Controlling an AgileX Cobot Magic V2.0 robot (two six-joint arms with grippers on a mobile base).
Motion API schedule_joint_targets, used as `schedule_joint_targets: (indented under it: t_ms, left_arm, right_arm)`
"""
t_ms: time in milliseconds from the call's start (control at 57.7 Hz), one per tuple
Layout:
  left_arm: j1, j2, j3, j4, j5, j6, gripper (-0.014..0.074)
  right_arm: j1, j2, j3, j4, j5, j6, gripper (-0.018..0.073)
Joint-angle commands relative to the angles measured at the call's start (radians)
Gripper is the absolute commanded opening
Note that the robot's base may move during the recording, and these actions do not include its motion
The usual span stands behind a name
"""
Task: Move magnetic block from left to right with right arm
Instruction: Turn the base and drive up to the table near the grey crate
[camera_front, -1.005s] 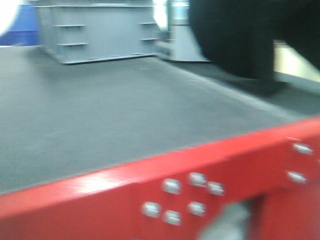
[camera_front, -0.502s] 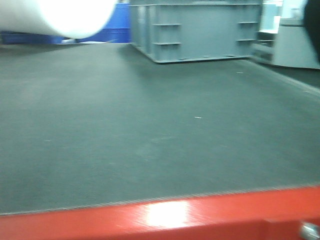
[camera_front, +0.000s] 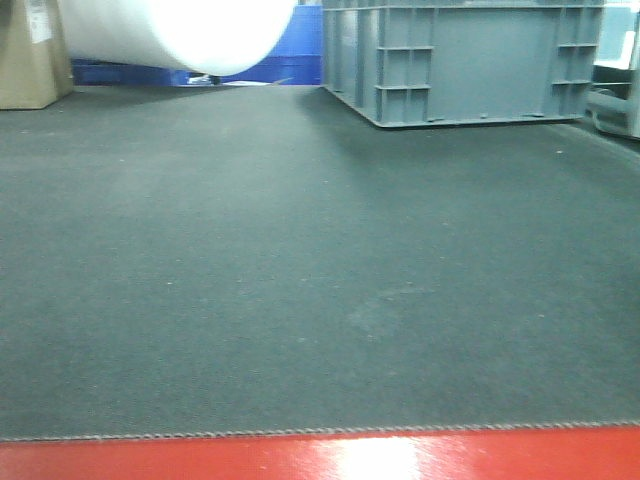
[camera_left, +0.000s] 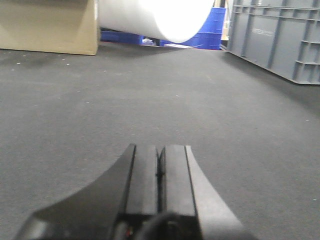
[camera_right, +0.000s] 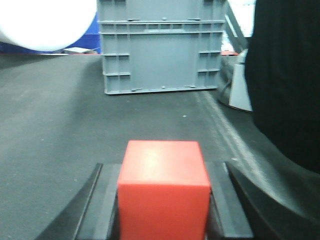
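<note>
Right pincer (camera_right: 164, 202) is clamped on the magnetic block (camera_right: 163, 175), so the carry step is judged in hand; a set-down toward the right of the surface (camera_right: 55, 130), then release, is called for.

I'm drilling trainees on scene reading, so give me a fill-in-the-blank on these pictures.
1. The right gripper holds a ___ block.
2. The left gripper is ___ and holds nothing.
3. The crate beyond the block is ___ in colour.
Missing words: red; shut; grey.
</note>
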Motion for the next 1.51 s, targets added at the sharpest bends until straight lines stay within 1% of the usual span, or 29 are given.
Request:
schedule_joint_targets:
  t_ms: [0, 1005, 1161, 1213, 1351, 1490]
  left_arm:
    - [0.000, -0.009, 0.008, -0.003, -0.083, -0.007, -0.0126]
    - [0.000, -0.009, 0.008, -0.003, -0.083, -0.007, -0.0126]
    - [0.000, -0.009, 0.008, -0.003, -0.083, -0.007, -0.0126]
    - [0.000, -0.009, 0.008, -0.003, -0.083, -0.007, -0.0126]
    - [0.000, -0.009, 0.008, -0.003, -0.083, -0.007, -0.0126]
    - [0.000, -0.009, 0.008, -0.003, -0.083, -0.007, -0.0126]
  right_arm:
    - [-0.006, 0.011, -0.030, 0.002, -0.092, -0.010, 0.0319]
    - [-0.006, 0.011, -0.030, 0.002, -0.101, -0.010, 0.0319]
    - [-0.004, 0.014, -0.030, 0.002, -0.035, -0.010, 0.0319]
    - [-0.004, 0.032, -0.043, 0.002, 0.006, -0.010, 0.0319]
    - [-0.004, 0.171, -0.108, 0.002, 0.118, -0.010, 0.0319]
    - [0.005, 0.325, -0.174, 0.002, 0.144, -0.004, 0.0319]
